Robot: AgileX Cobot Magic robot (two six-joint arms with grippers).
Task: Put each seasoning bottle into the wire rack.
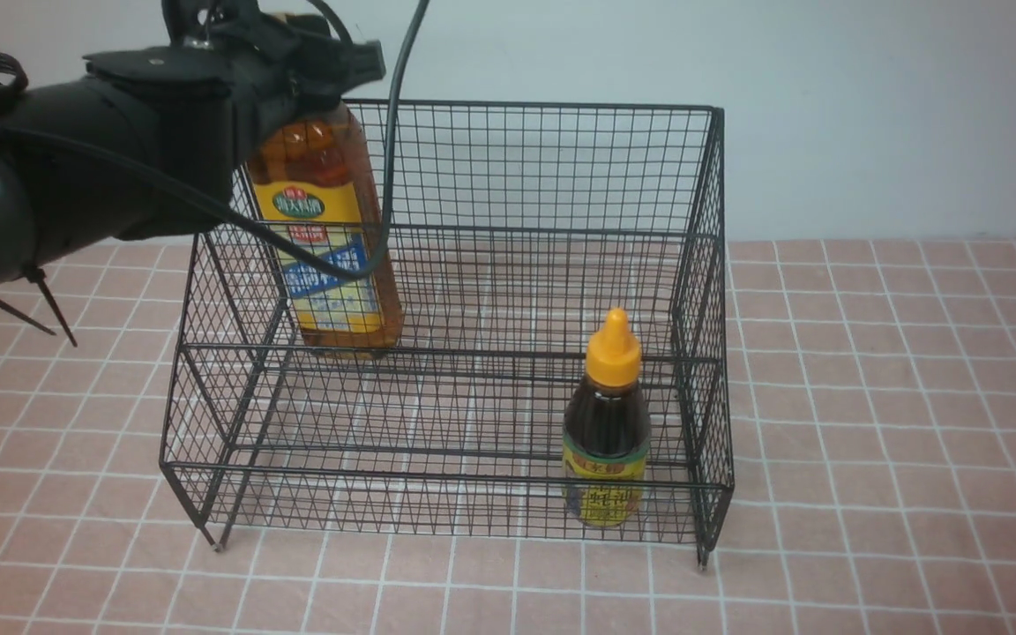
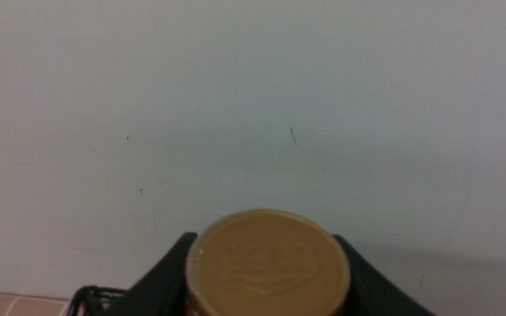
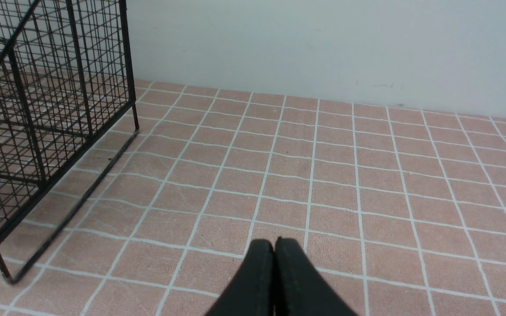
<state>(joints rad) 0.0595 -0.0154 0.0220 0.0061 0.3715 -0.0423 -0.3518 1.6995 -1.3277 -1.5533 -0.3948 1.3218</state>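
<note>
A: What is worrying you here?

B: The left claw (image 1: 318, 84) is clamping the tall clear bottle of amber liquid (image 1: 332, 238) right up at its gold cap (image 2: 268, 263), so the heavy body is hanging well below the grip. If the base is not sitting flat on the upper step of the black wire-mesh rack (image 1: 552, 168) when the claw is letting go, the bottle is likely tipping forward off that step. I cannot tell whether it is seated. The black cable (image 1: 391, 159) is also hanging across the rack's top back wire and could be snagging there.

A: And the bottles themselves?

B: The tall one is standing upright at the left of the upper step, its yellow-blue label facing us. The small dark bottle with the orange nozzle cap (image 1: 607, 423) is standing upright on the lower step, just beside the right wall. The right claw (image 3: 275, 272) is hovering pressed together, empty, over the pink tiled counter (image 3: 367, 175).
</note>
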